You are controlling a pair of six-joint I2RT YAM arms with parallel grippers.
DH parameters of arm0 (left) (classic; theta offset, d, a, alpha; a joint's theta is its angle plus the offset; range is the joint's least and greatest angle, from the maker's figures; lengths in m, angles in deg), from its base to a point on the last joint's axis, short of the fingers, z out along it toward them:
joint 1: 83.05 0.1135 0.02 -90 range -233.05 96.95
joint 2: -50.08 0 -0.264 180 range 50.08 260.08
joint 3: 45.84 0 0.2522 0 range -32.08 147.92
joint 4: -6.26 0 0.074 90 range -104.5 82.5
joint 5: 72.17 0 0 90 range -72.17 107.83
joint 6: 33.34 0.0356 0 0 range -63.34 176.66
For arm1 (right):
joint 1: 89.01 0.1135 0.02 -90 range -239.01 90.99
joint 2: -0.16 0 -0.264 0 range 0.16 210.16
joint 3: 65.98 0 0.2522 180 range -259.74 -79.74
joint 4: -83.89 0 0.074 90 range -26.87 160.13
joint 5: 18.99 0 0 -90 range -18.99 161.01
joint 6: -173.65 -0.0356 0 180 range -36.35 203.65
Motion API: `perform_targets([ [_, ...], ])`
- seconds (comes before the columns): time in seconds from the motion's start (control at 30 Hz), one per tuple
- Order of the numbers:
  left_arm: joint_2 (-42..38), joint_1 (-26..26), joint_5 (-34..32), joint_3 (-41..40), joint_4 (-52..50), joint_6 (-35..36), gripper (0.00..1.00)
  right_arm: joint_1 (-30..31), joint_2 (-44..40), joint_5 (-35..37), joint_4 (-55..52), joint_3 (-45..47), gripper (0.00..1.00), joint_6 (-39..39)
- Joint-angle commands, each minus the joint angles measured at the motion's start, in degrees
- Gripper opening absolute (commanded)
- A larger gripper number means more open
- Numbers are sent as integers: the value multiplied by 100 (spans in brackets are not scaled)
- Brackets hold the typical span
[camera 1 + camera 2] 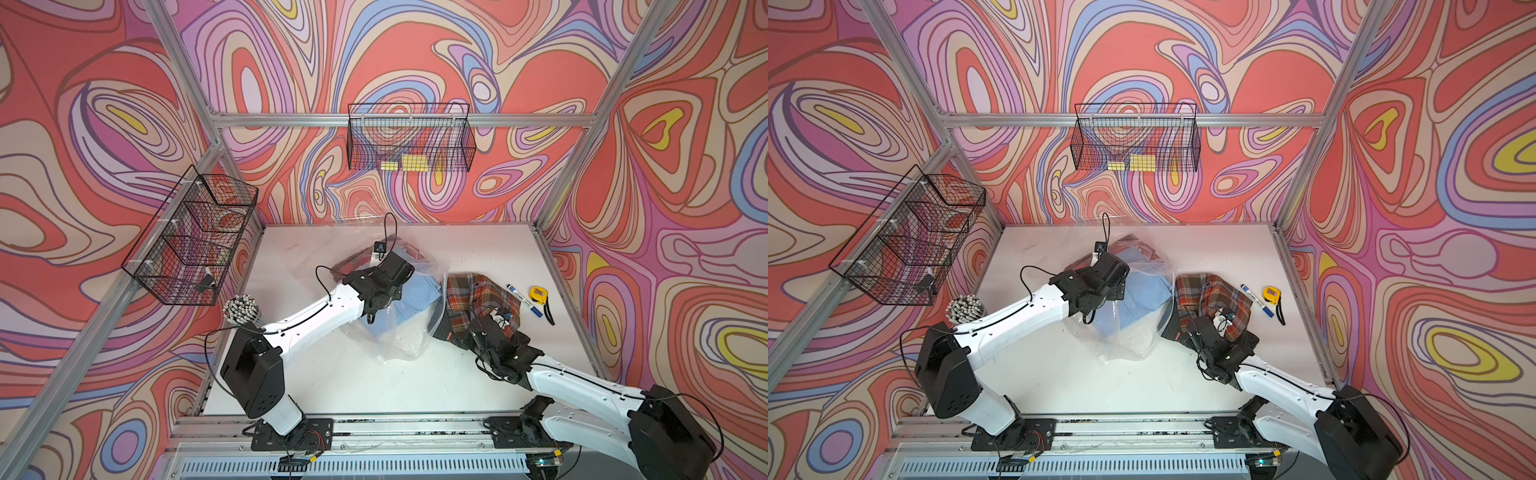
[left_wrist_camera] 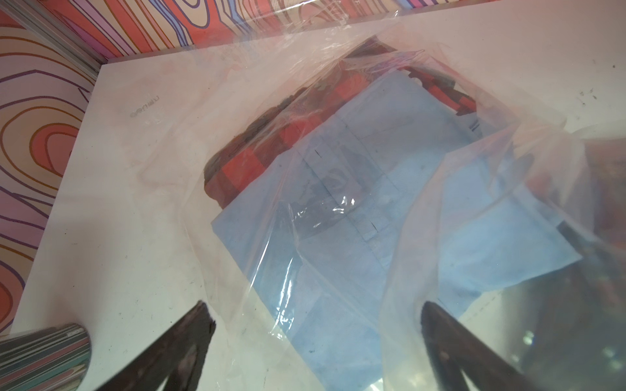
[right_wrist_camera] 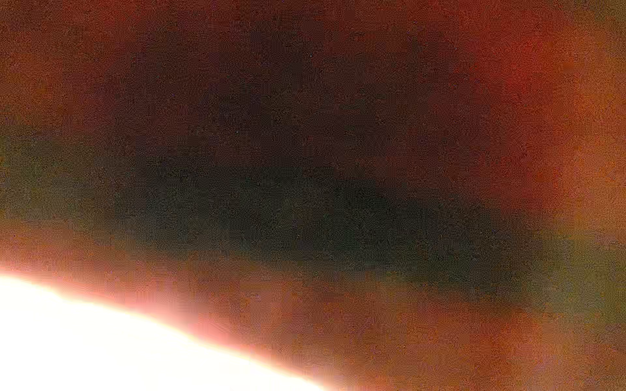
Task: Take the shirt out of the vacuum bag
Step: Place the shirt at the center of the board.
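Bag (image 1: pixel 399 347) lies crumpled in the middle of the table (image 1: pixel 324 374) in both top views. The plaid shirt (image 1: pixel 473 291) sits just beside its mouth on bare table, so I judge one shirt out and that step all but done. The right gripper (image 1: pixel 500 319) is buried in the plaid cloth, jaws shut, probably pinching it. One marker (image 1: pixel 523 300) and one tape measure (image 1: pixel 539 294) lie near.

In the left wrist view, the left gripper (image 2: pixel 315 338) hangs over the bag with jaws wide, holding nothing. Under the plastic lie a blue shirt (image 2: pixel 338 220) and a red shirt (image 2: pixel 244 169), both inside. Count: one bag and three shirts, two left if all must come out.

The right wrist view shows only red-brown blur and white glare.
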Motion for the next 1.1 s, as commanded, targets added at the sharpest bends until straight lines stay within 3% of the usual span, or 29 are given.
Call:
perform_targets([
  [0.0,65,44,-67,-77,-23,-49,99,25,-61,26,218,-5,0,-34],
  [0.33,23,70,-79,-59,-66,-33,99,20,-97,171,-88,-236,0,14],
  [0.37,21,65,-75,-63,-64,-37,99,25,-68,158,-95,-237,8,16],
  [0.43,26,70,-66,-70,-54,-50,99,25,19,77,13,-201,39,41],
  [0.47,28,75,-65,-68,-52,-43,99,25,95,23,63,-184,49,25],
  [0.5,30,71,-59,-63,-49,-48,99,25,158,-3,95,-167,57,-21],
  [0.6,45,71,-50,-55,-48,-50,99,25,320,-113,385,-47,65,-99],
  [0.83,39,70,-64,-63,-20,-30,99,24,124,129,1012,259,64,-43],
  [1.07,56,74,-14,-89,-13,-49,99,25,701,-3,1225,205,45,-143],
])
